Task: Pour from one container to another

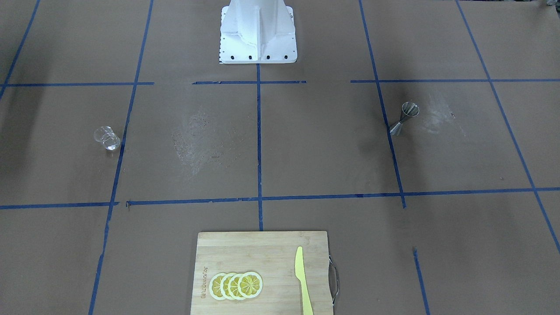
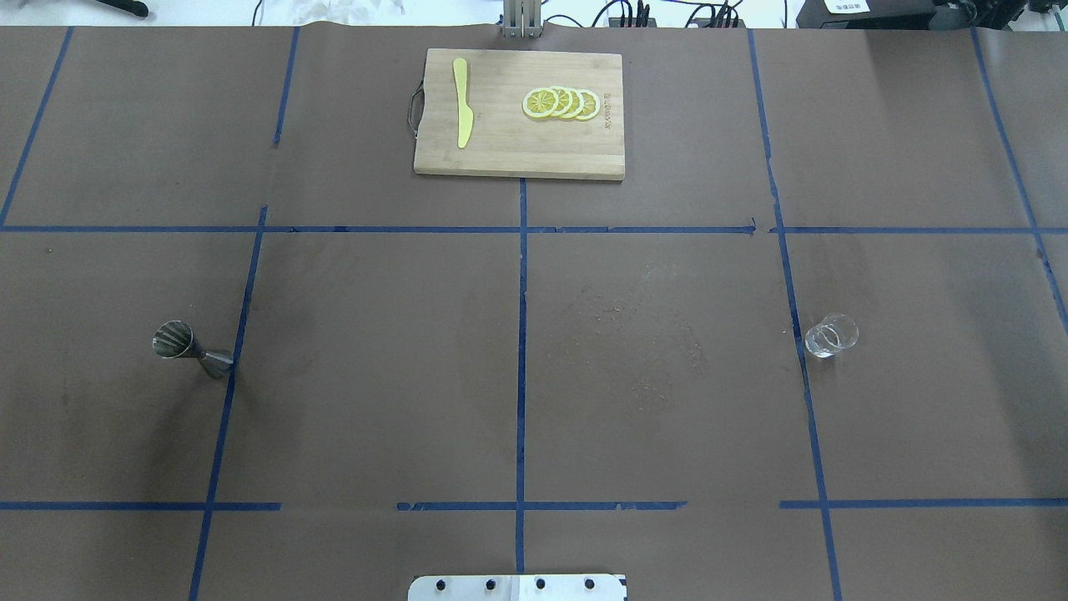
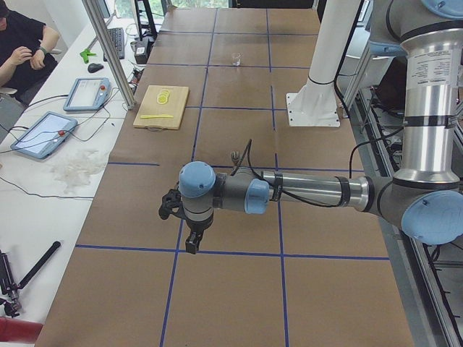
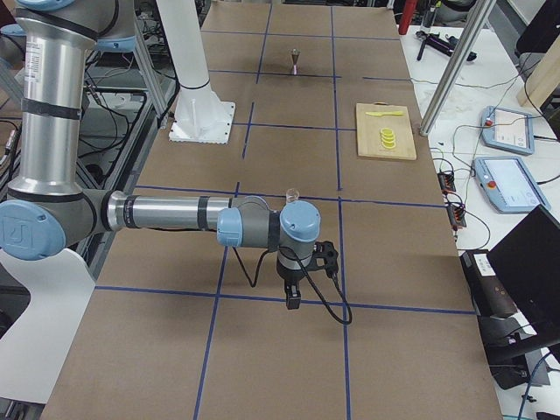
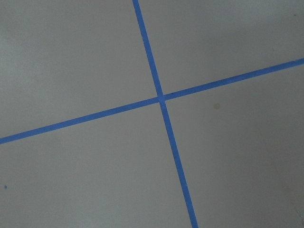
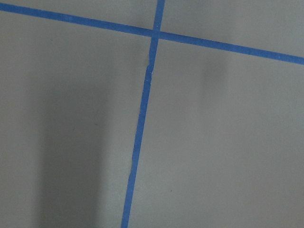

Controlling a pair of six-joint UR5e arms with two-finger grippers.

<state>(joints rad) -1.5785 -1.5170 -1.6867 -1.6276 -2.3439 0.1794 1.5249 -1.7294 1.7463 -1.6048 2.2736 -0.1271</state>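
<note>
Forearms level above table | left gripper [image 3: 192, 244], right gripper [image 4: 291, 297] pointed down, opening unreadable | hourglass-shaped steel jigger [image 2: 192, 351] well right of left gripper | small clear glass cup [image 2: 831, 335] left of right gripper

Jigger [image 2: 193, 351] left — glass cup [image 2: 831, 335] right, well apart.

Jigger [image 2: 190, 351] robot's left, glass cup [image 2: 831, 335] right, well apart; cutting board [image 2: 501, 154] centre, far side.
</note>
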